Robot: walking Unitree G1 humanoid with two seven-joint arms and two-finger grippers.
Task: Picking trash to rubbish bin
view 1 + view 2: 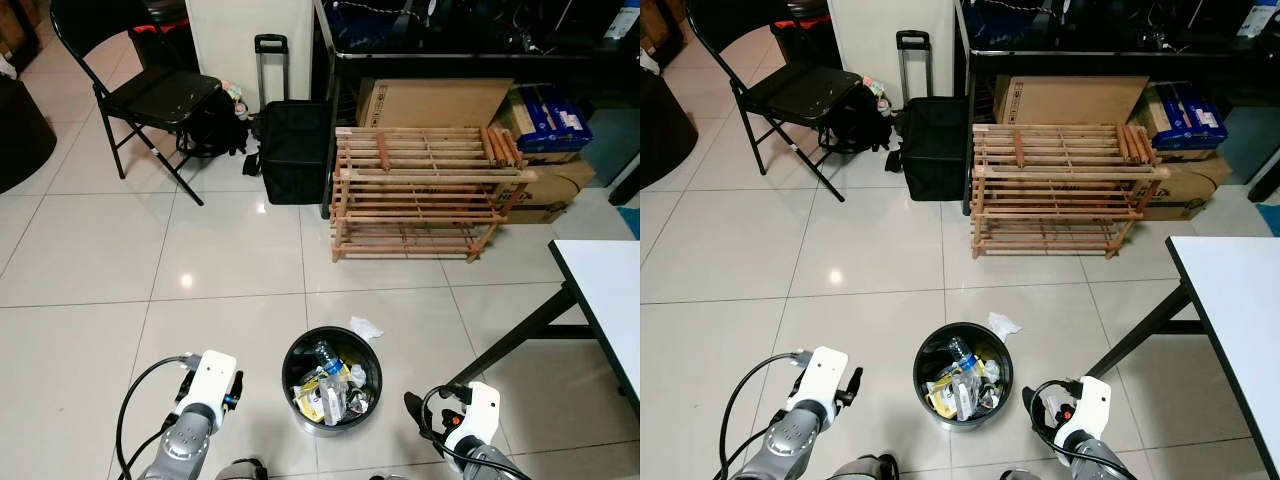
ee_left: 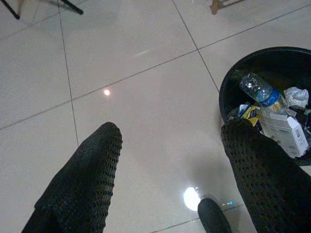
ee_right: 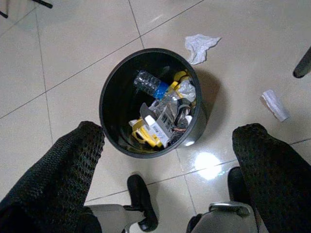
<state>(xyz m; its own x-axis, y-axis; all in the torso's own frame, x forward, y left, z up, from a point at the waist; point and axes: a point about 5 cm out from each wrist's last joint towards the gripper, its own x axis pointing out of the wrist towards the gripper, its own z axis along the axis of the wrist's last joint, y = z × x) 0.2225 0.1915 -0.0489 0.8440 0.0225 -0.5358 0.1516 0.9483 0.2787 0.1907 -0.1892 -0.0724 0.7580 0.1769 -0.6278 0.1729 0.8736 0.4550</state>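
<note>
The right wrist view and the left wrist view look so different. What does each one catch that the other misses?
Right wrist view: a crumpled white tissue on the floor beside the bin, a small rolled scrap of paper further off, and the whole round bin.
Left wrist view: a broad stretch of floor tiles with a chair's feet at the far edge.
Both: the black bin holding a plastic bottle, and each open end effector's two black fingers.

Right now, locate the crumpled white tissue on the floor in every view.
Left eye: crumpled white tissue just behind the black bin.
Right eye: same spot.
Left wrist: not in it.
Right wrist: beside the bin rim.
Shared landmark: the bin.
</note>
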